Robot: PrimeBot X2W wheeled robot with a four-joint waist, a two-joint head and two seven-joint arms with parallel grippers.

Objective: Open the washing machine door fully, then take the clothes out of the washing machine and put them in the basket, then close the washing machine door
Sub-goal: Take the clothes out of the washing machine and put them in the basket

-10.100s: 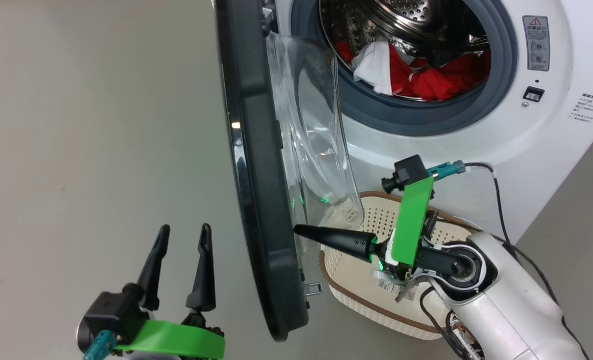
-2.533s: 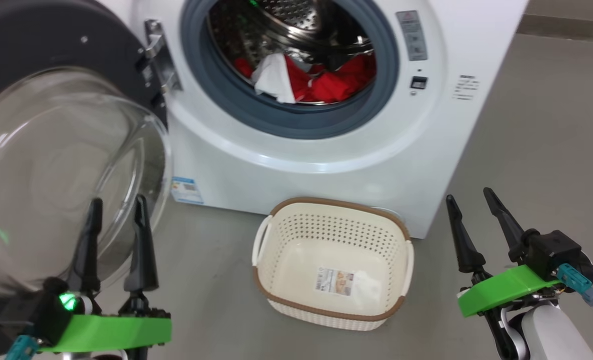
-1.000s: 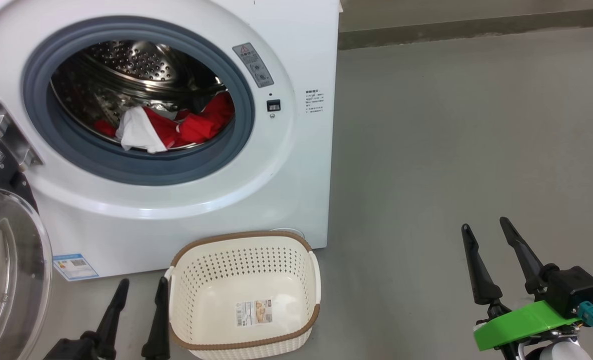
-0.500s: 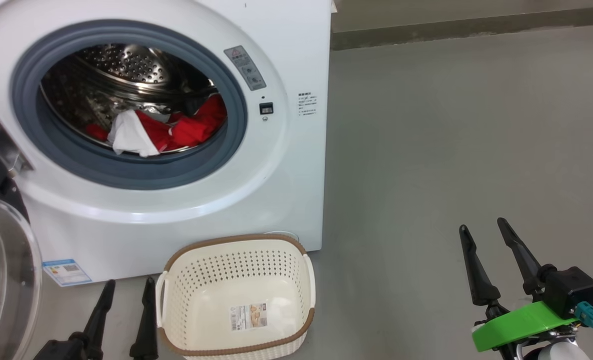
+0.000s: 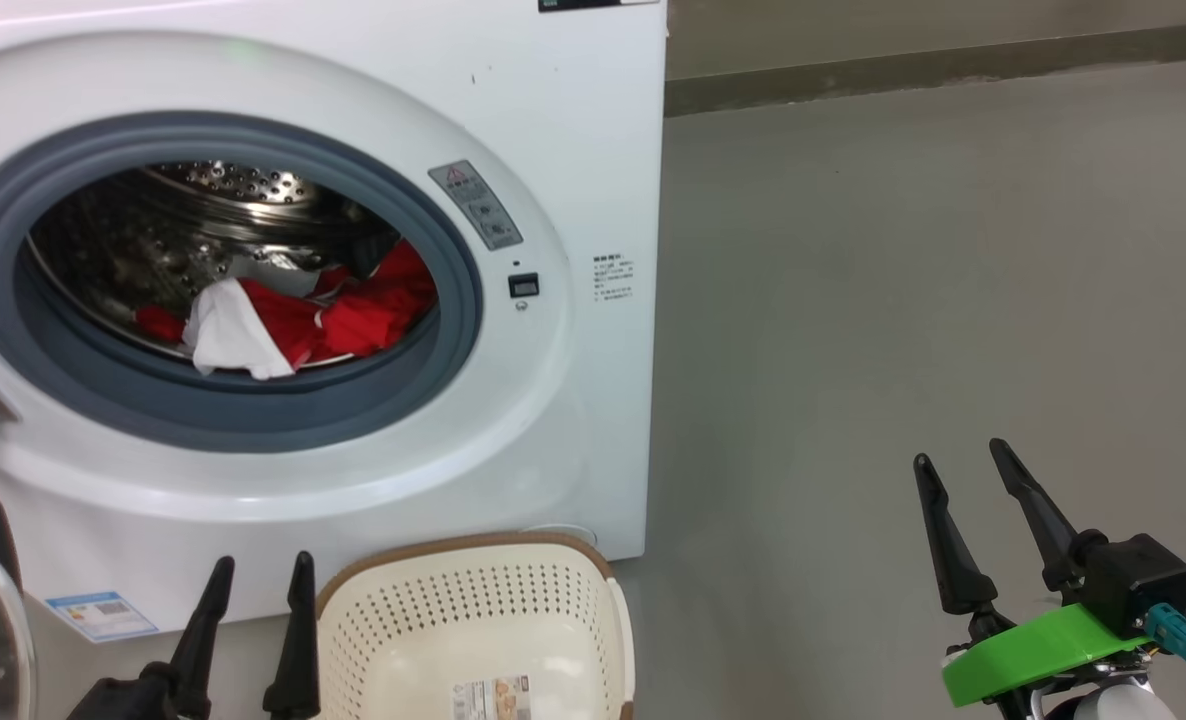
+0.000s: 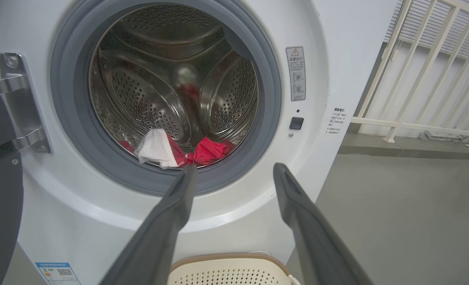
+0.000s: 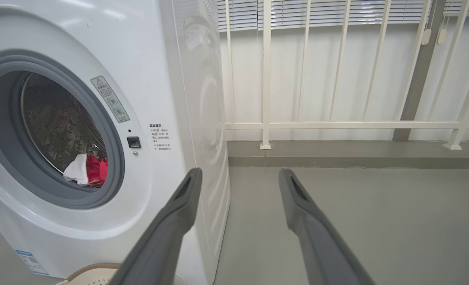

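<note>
— So where do the clothes (image 5: 353,315) lie?
— Inside the washing machine (image 5: 593,120), low at the front of its steel drum (image 6: 171,79): red fabric, with a white cloth (image 5: 223,335) draped at the drum's lip, just behind the grey rubber ring (image 5: 458,320).
— And the washing machine door (image 6: 3,190)?
— Swung wide open on the machine's hinge side.
— The basket (image 5: 473,600)?
— On the floor (image 5: 903,250) just in front of the machine, below the opening, its sticker showing on the bottom.
— And the claws?
— The left claw (image 5: 261,570) hovers before the machine, just beside the basket, fingers apart and gripping nothing. The right claw (image 5: 959,458) hangs over the floor, well out past the machine's corner on the robot's right, fingers likewise spread.
</note>
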